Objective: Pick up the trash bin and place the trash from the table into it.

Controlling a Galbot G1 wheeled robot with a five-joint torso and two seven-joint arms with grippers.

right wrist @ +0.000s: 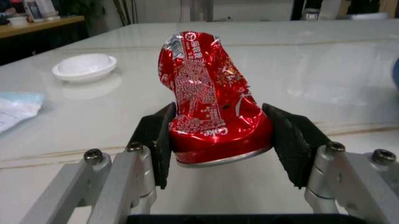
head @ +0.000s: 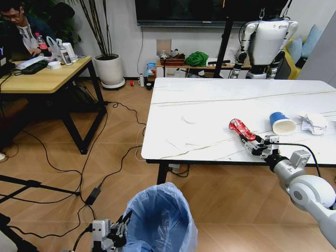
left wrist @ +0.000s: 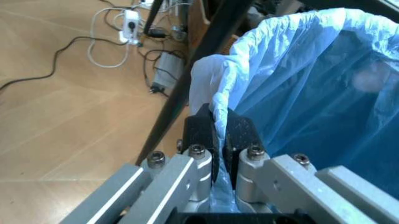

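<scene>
The trash bin (head: pixel 160 220), lined with a crinkly blue bag, hangs low in front of the table's near edge. My left gripper (head: pixel 122 227) is shut on its rim; in the left wrist view the black pads (left wrist: pixel 203 130) of that gripper (left wrist: pixel 219 122) pinch the bag's edge (left wrist: pixel 299 70). Over the white marble table (head: pixel 210 100), a crushed red can (head: pixel 240 128) is held up near the front right. My right gripper (head: pixel 251 140) is shut on its lower end, and the right wrist view shows the can (right wrist: pixel 209 93) between both pads of the gripper (right wrist: pixel 218 116). A blue cup (head: pixel 281 123) and a crumpled paper wad (head: pixel 314 123) lie further right.
A small white dish (head: pixel 191 118) (right wrist: pixel 84 66) and flat paper (head: pixel 176 143) lie on the table's left part. Cables (head: pixel 94 173) trail over the wooden floor to my left. A wooden desk (head: pixel 44 79) stands at the left, with a white plant pot (head: pixel 109 69) behind it. Another robot (head: pixel 265 44) stands behind the table.
</scene>
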